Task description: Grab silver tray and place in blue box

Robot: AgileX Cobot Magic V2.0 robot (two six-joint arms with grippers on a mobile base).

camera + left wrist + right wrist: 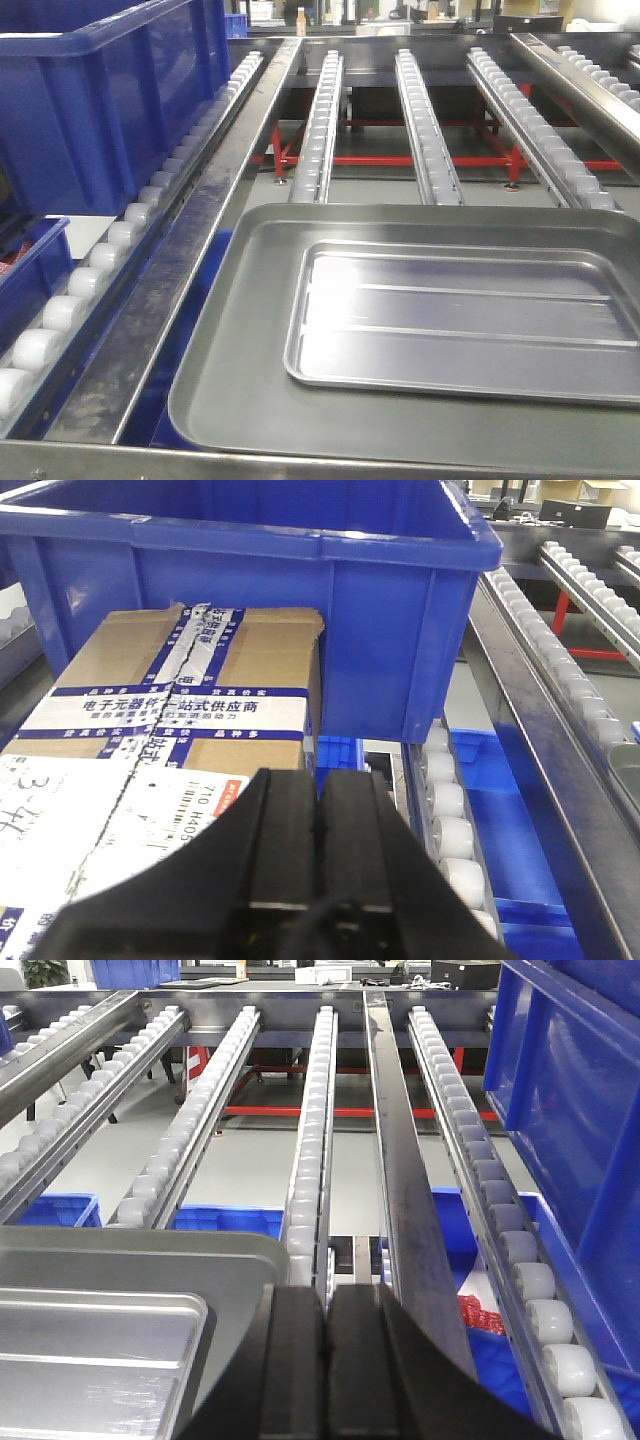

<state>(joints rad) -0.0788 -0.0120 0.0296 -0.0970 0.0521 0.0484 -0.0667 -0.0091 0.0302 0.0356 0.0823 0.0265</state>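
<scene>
A carton (110, 655) carries the only writing that can be read. Blue-and-white tape (180, 708) crosses its top, printed with Chinese characters, among them "一站式供应商". A white label (185, 815) nearer the camera shows a barcode and "710 H405". There is dark handwriting on the white paper at the carton's left edge, but it cannot be made out. The carton stands right against the front wall of the blue box (110, 110), and its top is lower than the box's thick rim. The floor of the box is hidden from every view.

The silver tray (460, 320) lies flat inside the grey tray (240, 330), toward its right side. Its shiny floor shows two long ridges. The grey tray rests on the roller rails (322, 130), to the right of the blue box and well apart from it, with a steel rail and a line of white rollers between them.

Small blue bins (500, 810) sit below the rails. In the right wrist view, one of them holds small red pieces (478, 1312) that are too small to name.

The left gripper (318, 780) hangs over the carton with its black jaws clenched together, only a thin seam between them and nothing in them. The right gripper (327, 1305) hangs just beside the grey tray's rounded corner. Its jaws are likewise pressed together and grasp nothing.
</scene>
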